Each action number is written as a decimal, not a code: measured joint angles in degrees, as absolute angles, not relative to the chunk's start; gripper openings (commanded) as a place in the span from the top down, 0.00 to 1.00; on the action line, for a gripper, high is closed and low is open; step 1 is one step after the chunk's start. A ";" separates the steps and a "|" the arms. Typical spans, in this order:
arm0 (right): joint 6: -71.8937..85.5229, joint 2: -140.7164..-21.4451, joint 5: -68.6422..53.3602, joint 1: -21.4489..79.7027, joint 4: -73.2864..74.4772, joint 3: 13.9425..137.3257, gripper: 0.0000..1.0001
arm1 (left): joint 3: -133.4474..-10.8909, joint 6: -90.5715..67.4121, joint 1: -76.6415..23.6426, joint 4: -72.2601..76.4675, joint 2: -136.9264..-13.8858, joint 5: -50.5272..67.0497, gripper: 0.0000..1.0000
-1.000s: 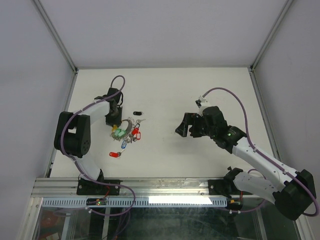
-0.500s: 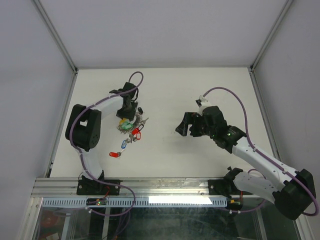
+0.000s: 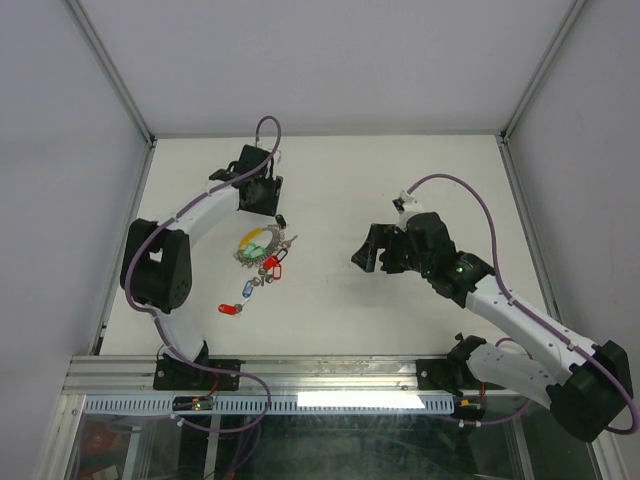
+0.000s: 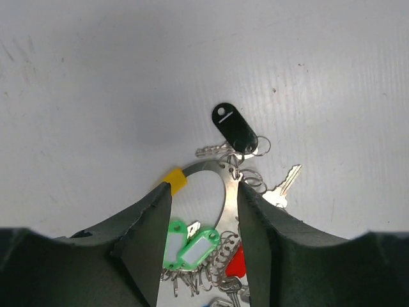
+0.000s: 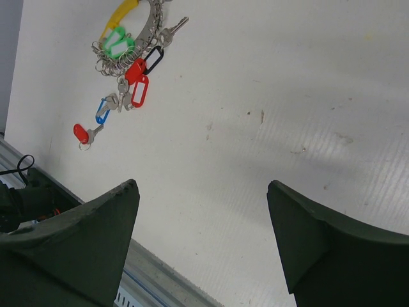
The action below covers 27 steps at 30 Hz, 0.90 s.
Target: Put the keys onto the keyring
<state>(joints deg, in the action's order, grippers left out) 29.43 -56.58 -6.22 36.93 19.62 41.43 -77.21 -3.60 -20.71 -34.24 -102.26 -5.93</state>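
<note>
The keyring (image 4: 228, 192) is a silver loop with a yellow sleeve (image 4: 174, 179), lying flat on the white table. Several small wire rings, two green tags (image 4: 190, 248), a black tag (image 4: 234, 128) and a silver key (image 4: 281, 189) cluster on it. My left gripper (image 4: 204, 187) hovers open just above this cluster (image 3: 262, 250), holding nothing; from above it (image 3: 264, 193) sits at the cluster's far side. A blue-tagged key (image 3: 247, 291) and a red-tagged key (image 3: 230, 309) lie loose nearer the front. My right gripper (image 3: 368, 256) stands open and empty to the right, over bare table (image 5: 202, 187).
Two red tags (image 5: 137, 82) lie at the cluster's near edge. The table's front aluminium rail (image 3: 330, 370) runs along the bottom, also seen as the rail (image 5: 153, 281) under the right fingers. White enclosure walls (image 3: 100, 150) border the left, back and right.
My left gripper has let go of the key cluster, opened and drawn back toward the far side. The cluster lies slightly further right. The right arm has not moved.
</note>
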 measured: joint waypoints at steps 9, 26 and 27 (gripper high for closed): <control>29.41 -55.70 -6.17 36.93 19.81 41.43 0.16 | -77.78 -5.37 -20.64 -33.36 -106.26 -2.72 0.49; 29.02 -55.72 -6.17 36.93 20.43 41.43 0.16 | -64.42 -11.57 -17.37 -31.00 -102.17 0.40 0.38; 28.99 -55.75 -6.20 36.93 20.40 41.43 0.16 | -64.18 -11.57 -16.95 -31.00 -101.93 0.34 0.38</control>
<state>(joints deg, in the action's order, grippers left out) 28.99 -55.75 -6.20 36.93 20.40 41.43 -64.18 -11.57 -16.95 -31.00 -101.93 0.34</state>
